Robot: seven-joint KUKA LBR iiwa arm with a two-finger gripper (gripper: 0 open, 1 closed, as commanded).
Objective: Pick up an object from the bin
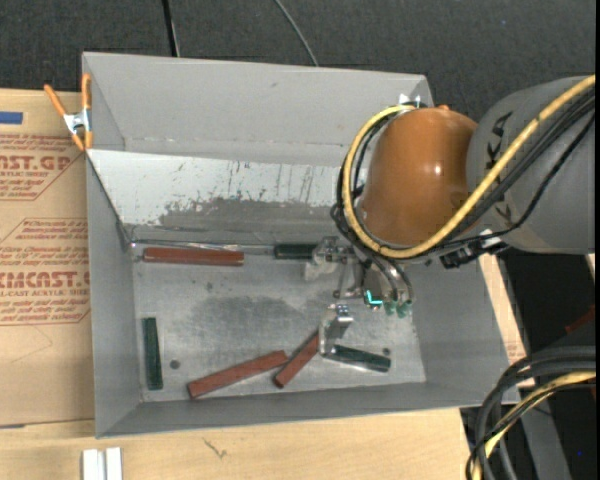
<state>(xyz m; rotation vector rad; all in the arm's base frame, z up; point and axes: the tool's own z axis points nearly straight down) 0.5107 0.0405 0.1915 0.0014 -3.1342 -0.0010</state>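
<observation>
Grey bin [110, 268], fingers [332, 340] near front wall, beside short brown stick [298, 358] and green stick [365, 358], spread unclear, bare floor mid-bin.

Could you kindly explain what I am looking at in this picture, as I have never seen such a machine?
One camera looks down, slightly sideways, into a grey metal bin. The big grey robot arm, orange-capped, reaches in from the right; its pincer hangs low at the bin's front right. Next to it lie a short reddish-brown stick and a dark green stick. More sticks are scattered: a long reddish-brown stick by the back wall, a second dark green stick at the left. Whether the pincer grips anything, I cannot tell.
</observation>
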